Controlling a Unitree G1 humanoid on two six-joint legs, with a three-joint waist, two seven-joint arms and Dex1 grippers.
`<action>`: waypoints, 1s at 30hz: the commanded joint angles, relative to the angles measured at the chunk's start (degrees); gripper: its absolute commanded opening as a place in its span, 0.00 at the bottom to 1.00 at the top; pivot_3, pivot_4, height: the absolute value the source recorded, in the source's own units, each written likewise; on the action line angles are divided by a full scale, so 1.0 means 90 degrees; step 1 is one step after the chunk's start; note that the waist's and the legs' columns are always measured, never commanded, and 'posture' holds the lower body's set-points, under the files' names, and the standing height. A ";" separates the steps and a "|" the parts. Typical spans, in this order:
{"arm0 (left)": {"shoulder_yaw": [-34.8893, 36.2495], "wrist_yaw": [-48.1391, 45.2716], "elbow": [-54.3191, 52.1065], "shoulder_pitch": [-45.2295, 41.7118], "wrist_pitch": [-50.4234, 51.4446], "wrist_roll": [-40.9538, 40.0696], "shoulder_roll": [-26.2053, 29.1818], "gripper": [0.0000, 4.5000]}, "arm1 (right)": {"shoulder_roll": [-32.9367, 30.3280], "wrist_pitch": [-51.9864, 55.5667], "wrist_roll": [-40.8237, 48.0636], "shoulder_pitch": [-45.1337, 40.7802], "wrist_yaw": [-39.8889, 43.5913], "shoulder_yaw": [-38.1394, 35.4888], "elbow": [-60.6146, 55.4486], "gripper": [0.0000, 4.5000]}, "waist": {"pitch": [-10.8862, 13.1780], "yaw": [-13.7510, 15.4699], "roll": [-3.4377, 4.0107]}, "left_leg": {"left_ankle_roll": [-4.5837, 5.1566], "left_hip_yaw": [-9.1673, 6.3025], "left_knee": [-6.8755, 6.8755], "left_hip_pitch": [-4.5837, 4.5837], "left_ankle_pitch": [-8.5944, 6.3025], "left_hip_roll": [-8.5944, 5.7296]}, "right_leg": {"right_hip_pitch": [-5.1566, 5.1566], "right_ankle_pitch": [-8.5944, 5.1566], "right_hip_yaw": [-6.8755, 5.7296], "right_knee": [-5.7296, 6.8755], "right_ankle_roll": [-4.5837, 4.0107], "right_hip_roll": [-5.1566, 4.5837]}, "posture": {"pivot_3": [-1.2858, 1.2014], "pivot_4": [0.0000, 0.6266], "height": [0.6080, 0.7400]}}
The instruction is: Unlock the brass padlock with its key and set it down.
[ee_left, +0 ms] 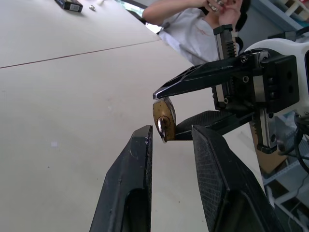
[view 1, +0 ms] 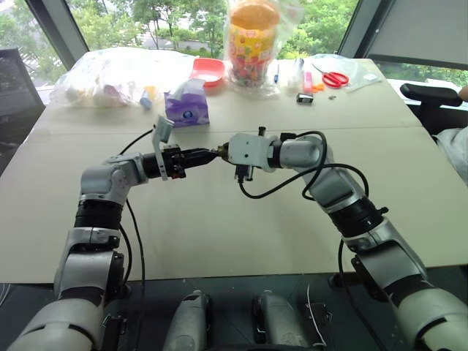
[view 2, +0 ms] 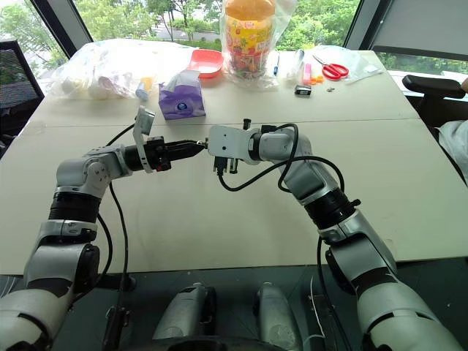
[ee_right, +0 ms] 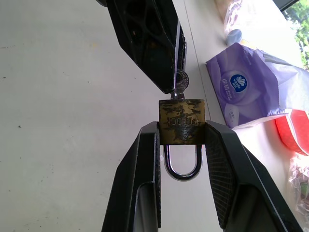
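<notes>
1. Above the middle of the tabletop, my 2 arms meet tip to tip, well clear of the clutter along the far edge.
2. My right gripper is clamped on the brass padlock, 1 finger on each side of the body, the silver shackle hanging between them and seated in the body.
3. The key sits in the keyhole. My left gripper stands at its head with the fingers parted a little; whether they pinch the key, I cannot tell.
4. Done, by my reading: padlock picked up, key inserted. Left: turn the key, spring the shackle, set the lock down on the tabletop.
5. A purple tissue pack lies beyond, towards the far edge.
</notes>
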 commanded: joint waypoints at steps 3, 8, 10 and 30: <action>0.0169 0.0057 -0.0074 -0.0113 -0.0072 -0.0088 0.0000 0.00 | -0.0010 -0.0069 -0.0005 -0.0098 -0.0020 -0.0145 -0.0289 0.16 | 0.0000 -0.0001 0.0000 | 0.0000 0.0000 0.0000 0.0000 0.0000 0.0000 | 0.0000 0.0000 0.0000 0.0000 0.0000 0.0000 | 0.52 0.24 1.00; 0.0055 0.0226 -0.0067 -0.0094 -0.0353 0.0152 0.0004 0.00 | -0.0011 -0.0067 -0.0004 -0.0093 0.0013 -0.0124 -0.0282 0.16 | 0.0000 0.0000 0.0000 | 0.0000 0.0000 0.0000 0.0000 0.0000 0.0000 | 0.0000 0.0000 0.0000 0.0001 0.0000 0.0000 | 0.52 0.24 1.00; -0.0232 0.0385 -0.0136 -0.0056 -0.0936 0.0602 0.0008 0.00 | -0.0016 -0.0063 0.0001 -0.0074 0.0045 -0.0109 -0.0307 0.16 | 0.0000 0.0008 0.0000 | 0.0000 0.0000 0.0000 0.0000 0.0000 0.0000 | 0.0000 0.0000 0.0000 0.0001 0.0000 0.0000 | 0.52 0.24 1.00; -0.0264 -0.0148 -0.0634 -0.0108 0.0317 0.0217 0.0315 0.13 | 0.0039 -0.0066 -0.0211 -0.0012 -0.0075 -0.0136 -0.0395 0.16 | 0.0000 -0.0004 0.0000 | 0.0001 0.0002 0.0002 0.0001 0.0001 0.0002 | -0.0004 0.0000 0.0000 0.0012 0.0000 0.0008 | 0.52 0.24 1.00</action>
